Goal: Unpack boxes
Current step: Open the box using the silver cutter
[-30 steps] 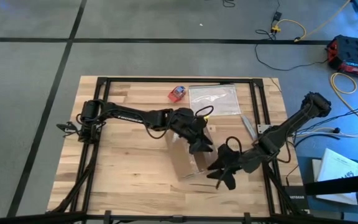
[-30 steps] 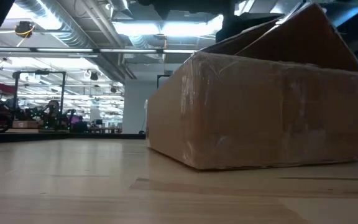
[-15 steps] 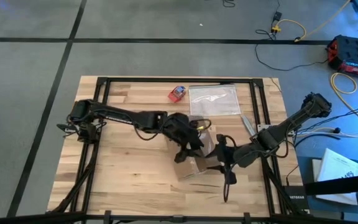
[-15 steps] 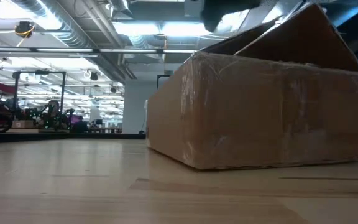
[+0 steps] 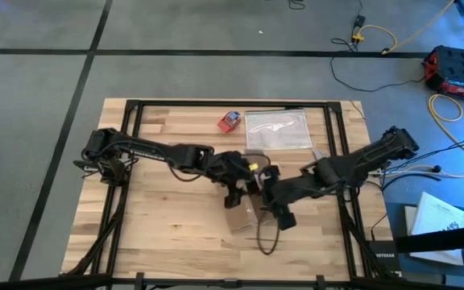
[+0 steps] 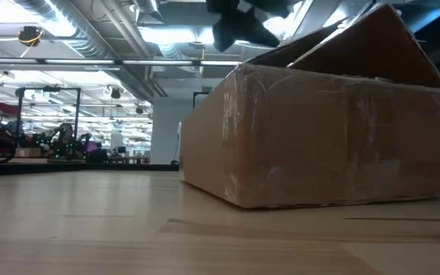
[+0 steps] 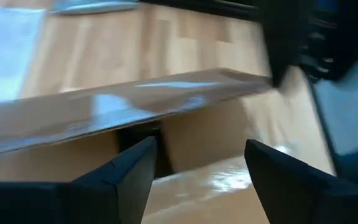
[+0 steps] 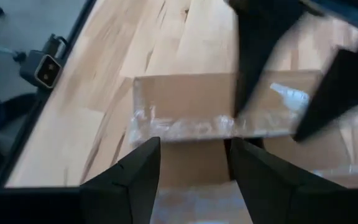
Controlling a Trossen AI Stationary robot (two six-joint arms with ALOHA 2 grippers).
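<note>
Reaching in from both sides, two arms meet over the box (image 5: pixel 242 216) near the table's (image 5: pixel 159 234) middle, toward its front-right. Left gripper (image 5: pixel 244 179) hangs just above the box's far-left part, w/ fingers (image 7: pixel 126 168) parted; nothing sits between them. Its wrist view looks down past a taped flap (image 7: pixel 123 102) standing up at an angle, brown cardboard inside below it. Right gripper (image 5: pixel 276 203) hovers at the box's right edge, fingers (image 8: pixel 142 165) also apart, gap empty; its wrist cam shows a flap edge w/ shiny clear tape (image 8: pixel 185 127) just ahead, and the other arm's dark fingers crossing farther off. Can't tell whether either gripper touches the cardboard.

Low view: the box (image 6: pixel 319 130) fills the right half, sitting flat on the wood, tape glinting on its side, one flap raised at the top right; a dark gripper (image 6: pixel 243 19) shows above the box's near corner — which arm, can't tell from this angle.

Elsewhere on the table: clear plastic bag (image 5: pixel 277 130) lies flat near the far edge, close to the box; small red-and-blue item (image 5: pixel 229 121) just beside the bag's left end. Cables (image 5: pixel 377 36) and a red case (image 5: pixel 457 72) lie on the floor beyond the table's right side.
</note>
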